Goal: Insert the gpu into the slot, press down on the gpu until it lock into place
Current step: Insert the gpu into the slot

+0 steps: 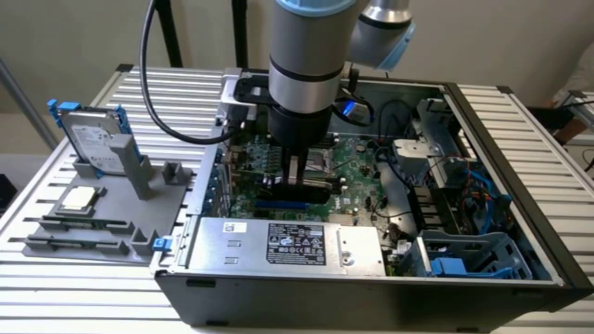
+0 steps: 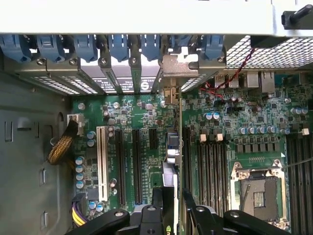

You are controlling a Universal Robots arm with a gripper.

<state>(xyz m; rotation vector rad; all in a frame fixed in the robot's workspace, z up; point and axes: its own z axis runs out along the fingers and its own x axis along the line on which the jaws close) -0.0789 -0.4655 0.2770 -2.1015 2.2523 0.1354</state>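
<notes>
The gpu (image 2: 172, 156) stands on edge inside the open computer case, seen from above as a narrow dark strip. Its silvery end bracket (image 2: 178, 66) sits against the rear openings of the case. My gripper (image 2: 172, 208) reaches straight down over the card, one finger on each side, shut on its top edge. In the exterior view the gripper (image 1: 302, 182) holds the black gpu (image 1: 311, 192) low over the motherboard, right above the blue slot (image 1: 277, 206). Part of that slot shows toward the exterior view's left of the card. I cannot tell whether the card's edge is in it.
A silver labelled power-supply box (image 1: 288, 243) lies at the case's near edge. Black memory slots (image 2: 210, 166) and the CPU socket (image 2: 258, 193) flank the card on one side, black and white expansion slots (image 2: 101, 161) on the other. A grey fixture with a hard drive (image 1: 93, 142) sits outside the case.
</notes>
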